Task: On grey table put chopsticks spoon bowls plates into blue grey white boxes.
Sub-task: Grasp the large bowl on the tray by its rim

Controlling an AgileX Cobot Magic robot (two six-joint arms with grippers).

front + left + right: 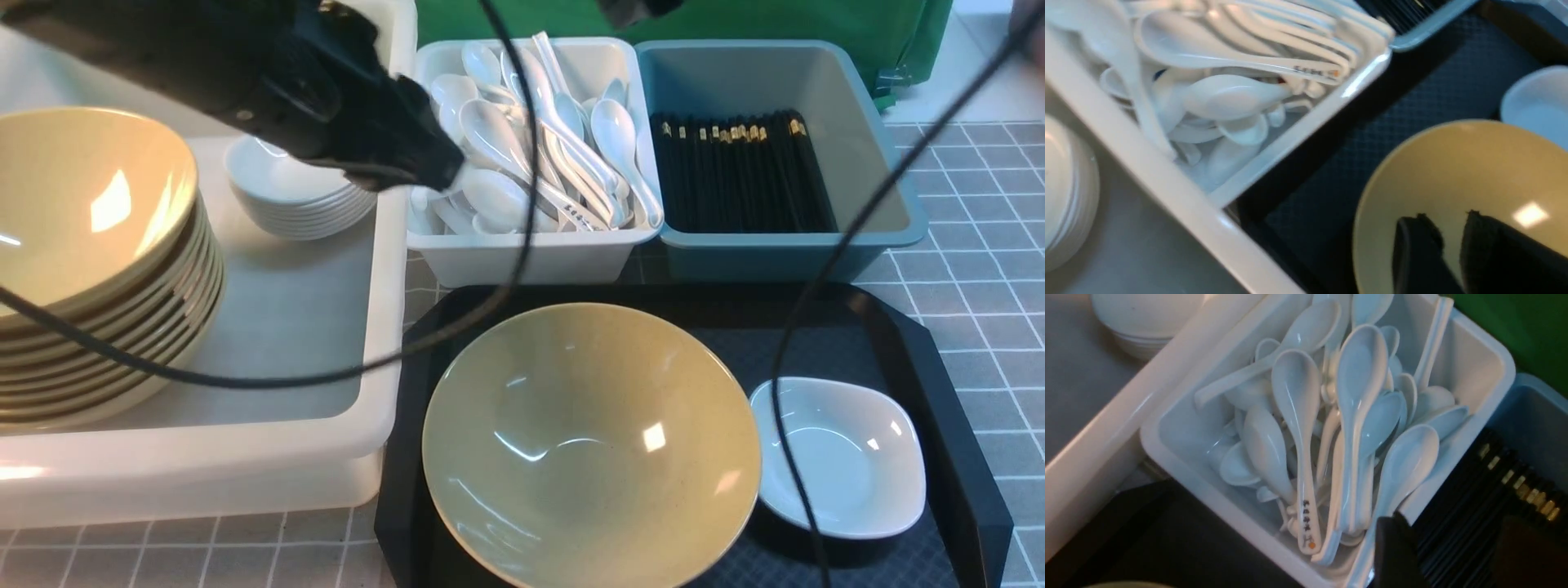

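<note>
Far left on the grey table [980,245]: big white box [245,457] with bowl stack [90,269] and dish stack [294,200] inside, stacks apart from each other.

Left arm [245,73] crosses above that box; its end sits over the left rim of the spoon box [531,257].

Left gripper [1444,216]: jaws apart with a narrow gap and nothing between them. Loose yellow bowl [588,441] lies below the jaws, upright on the black tray [400,506]. The tips don't touch it.

Centre: spoons [563,139] piled in the spoon box, just behind the tray. Blue box [767,261] is right beside it, with chopsticks [735,175] lying flat in a row inside.

Right of the bowl: loose white dish [841,457] is on the tray just beside the bowl, clear of both grippers.

Right gripper [1453,522]: jaws wide apart, empty. It hangs over the seam between the spoon box and the blue box, with chopsticks showing through the gap and spoon handles just beside one finger [1396,551]. Only a sliver of the right arm [641,6] shows in the front view.
</note>
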